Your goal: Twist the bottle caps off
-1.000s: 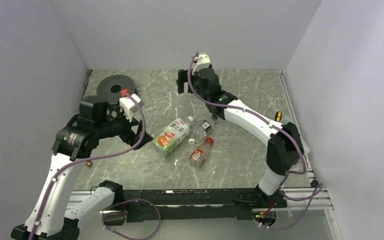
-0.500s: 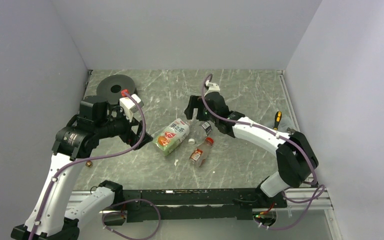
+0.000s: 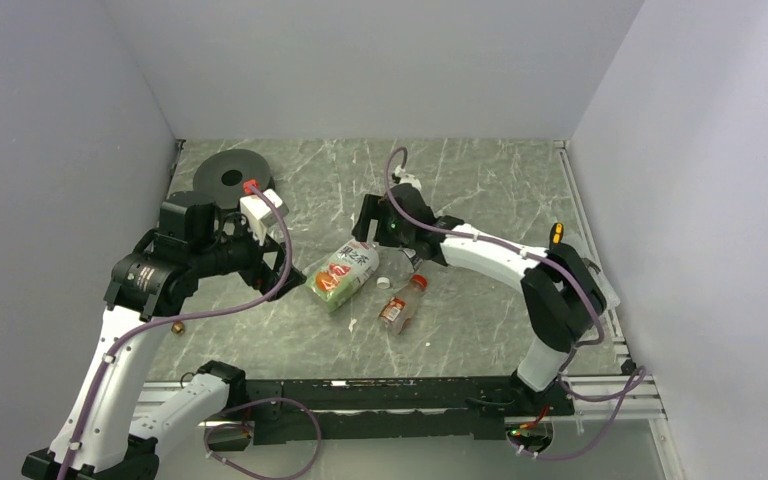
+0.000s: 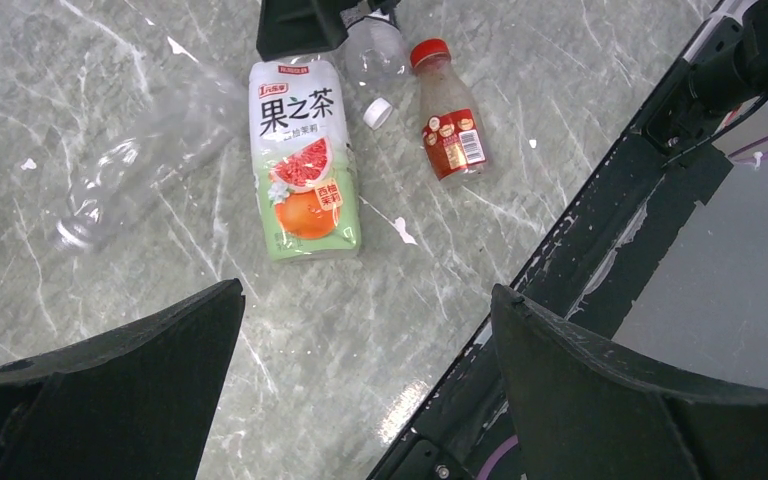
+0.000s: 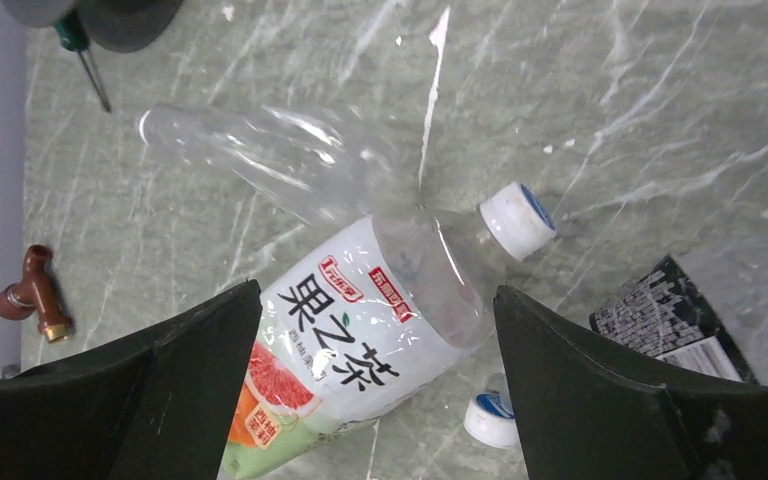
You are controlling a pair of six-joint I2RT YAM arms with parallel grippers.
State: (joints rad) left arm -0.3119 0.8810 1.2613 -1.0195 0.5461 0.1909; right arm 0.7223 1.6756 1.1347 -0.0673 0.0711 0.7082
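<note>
The large bottle (image 3: 343, 272) with the green-white-orange label lies on its side, and its white cap (image 5: 517, 220) is on. My right gripper (image 3: 368, 222) is open just above its neck, with its fingers either side of the bottle's upper part (image 5: 375, 290) and not touching it. The white cap (image 3: 384, 283) beside it is on the black-labelled bottle. The small red-brown-labelled bottle (image 3: 401, 303) lies nearby with its red cap (image 4: 429, 52) on. A clear uncapped bottle (image 5: 260, 150) lies beyond the large one. My left gripper (image 3: 278, 268) is open and empty, left of the bottles. No black or blue cap shows.
A bottle with a black label (image 5: 680, 310) lies under my right arm. A large black disc with a hole (image 3: 231, 176) sits at the back left, with a green-handled screwdriver (image 5: 85, 55) beside it. A brown fitting (image 5: 30, 295) lies left. The table's front rail (image 4: 600, 230) is near.
My right arm has swung from the back of the table down and toward the bottles, ending over the large bottle's neck. My left arm has not moved.
</note>
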